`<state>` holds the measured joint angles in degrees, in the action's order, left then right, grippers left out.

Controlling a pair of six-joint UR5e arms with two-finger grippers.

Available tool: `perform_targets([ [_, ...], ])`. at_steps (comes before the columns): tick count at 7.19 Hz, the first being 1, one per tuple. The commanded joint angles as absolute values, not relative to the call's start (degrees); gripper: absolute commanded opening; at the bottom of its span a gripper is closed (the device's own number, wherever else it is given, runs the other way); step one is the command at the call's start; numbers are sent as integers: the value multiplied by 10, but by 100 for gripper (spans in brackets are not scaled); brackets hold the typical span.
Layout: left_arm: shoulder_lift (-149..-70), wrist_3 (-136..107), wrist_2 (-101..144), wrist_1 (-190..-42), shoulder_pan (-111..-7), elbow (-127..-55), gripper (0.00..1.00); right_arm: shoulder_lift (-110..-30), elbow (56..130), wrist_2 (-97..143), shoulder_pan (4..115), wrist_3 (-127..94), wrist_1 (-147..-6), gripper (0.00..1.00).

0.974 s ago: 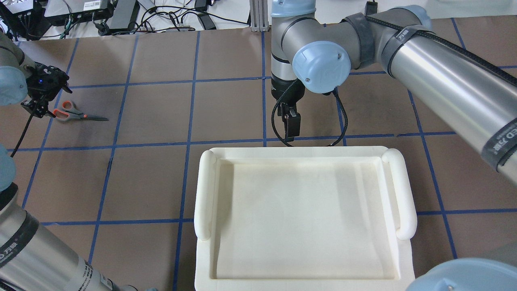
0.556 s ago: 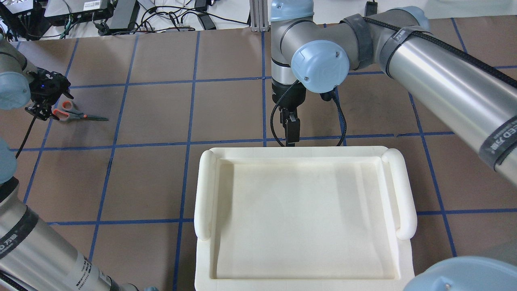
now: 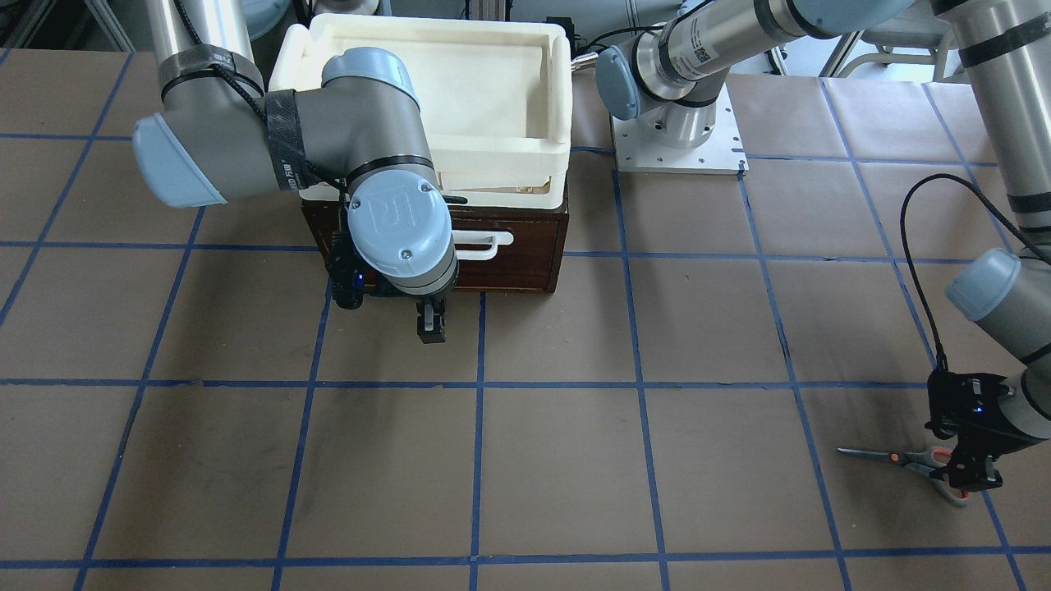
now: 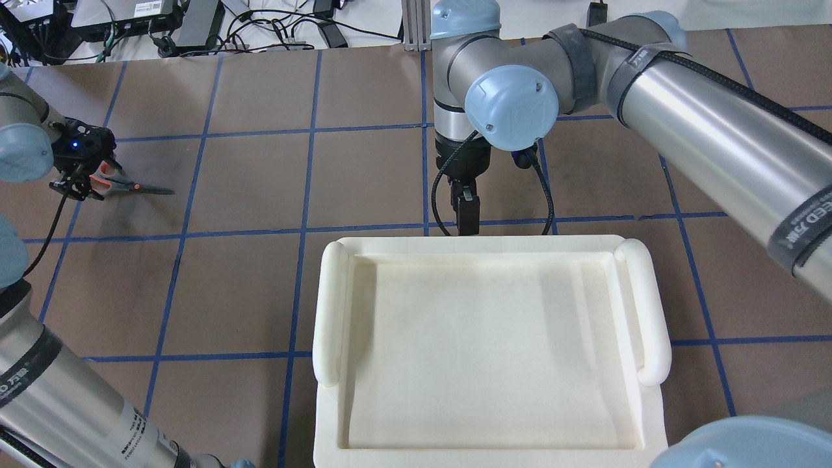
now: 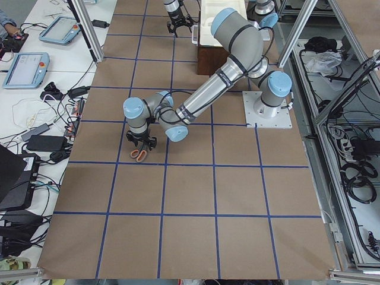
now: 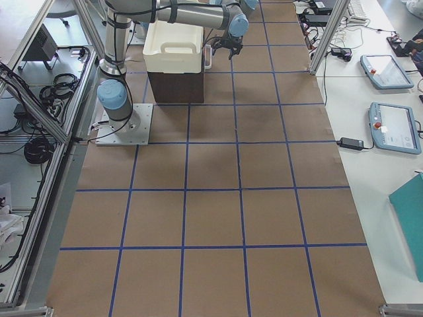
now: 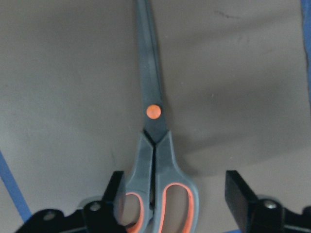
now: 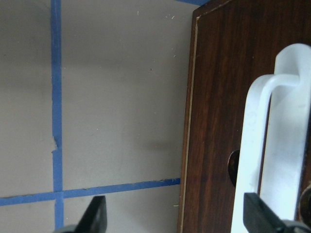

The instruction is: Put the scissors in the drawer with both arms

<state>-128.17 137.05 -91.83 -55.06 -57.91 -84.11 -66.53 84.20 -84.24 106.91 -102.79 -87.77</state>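
The scissors [image 4: 133,187] lie flat on the brown table at the far left, blades pointing right; they also show in the front view [image 3: 895,457] and the left wrist view [image 7: 155,145]. My left gripper [image 4: 79,184] [image 3: 966,476] [image 7: 175,201] is open, low over the handle loops, with one finger on each side of them. The drawer [image 3: 513,250] is a dark brown box, shut, with a white bar handle [image 3: 484,245] [image 8: 272,145]. My right gripper [image 4: 467,211] [image 3: 431,322] [image 8: 177,216] is open and empty just in front of the drawer front, apart from the handle.
A cream-white plastic tray [image 4: 487,244] [image 3: 427,26] sits on top of the drawer box. The left arm's base plate [image 3: 677,144] stands beside the box. Cables and devices [image 4: 195,19] lie past the table's far edge.
My left gripper has moved right and down over the scissors' handle loops. My right gripper has turned and shifted a little toward the drawer front. The scissors have not moved.
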Motion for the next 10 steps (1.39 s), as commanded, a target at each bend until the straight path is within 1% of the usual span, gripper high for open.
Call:
perform_targets([
  [1,-1290,1367,-897,-554,-577,-841,68,-665,842,-843,1071,-1033,-869,100],
  [4,-1293,1364,-888,-555,-576,-841,66,-663,844,-842,1071,-1032,-869,100],
  [7,-1295,1353,-889,-556,-576,-841,60,-661,859,-842,1071,-1031,-870,100],
  [10,-1297,1352,-888,-556,-576,-841,60,-661,864,-841,1071,-1031,-870,100],
])
